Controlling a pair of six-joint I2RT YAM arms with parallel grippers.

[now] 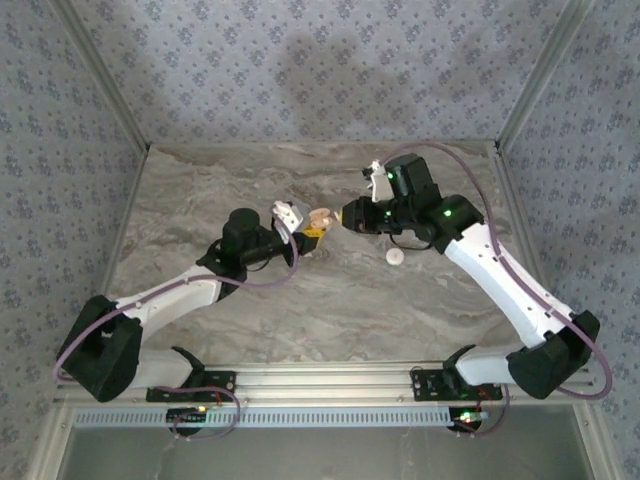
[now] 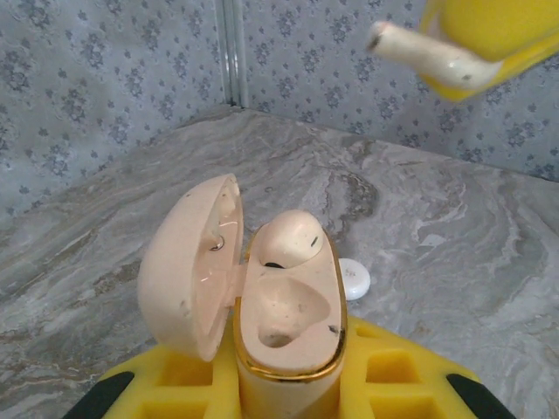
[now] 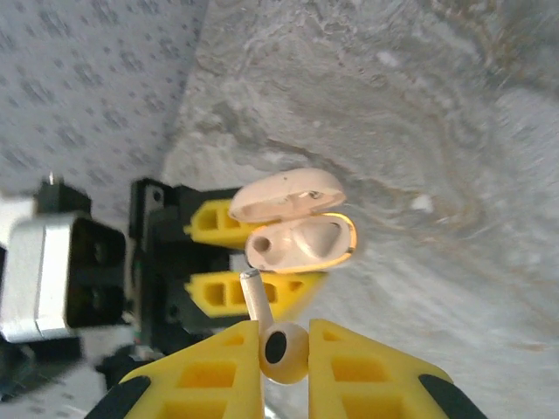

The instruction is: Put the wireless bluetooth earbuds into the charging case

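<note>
- Top view: we can't resolve the charging case (image 1: 321,217) beyond a peach blob; its contents are too small to tell.
- Left wrist: case base is buried in the left gripper (image 2: 288,388), and the bottom edge cuts both off.
- Seated earbud (image 2: 293,237): stem hidden in its socket.
- White disc (image 2: 355,279): half hidden behind the case.
- Held earbud (image 2: 419,51): we lose its head inside the right gripper (image 2: 480,61), cropped at the top corner.

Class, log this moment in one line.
left gripper grips open peach charging case | one whitish earbud seated | right gripper grips second whitish earbud
</note>
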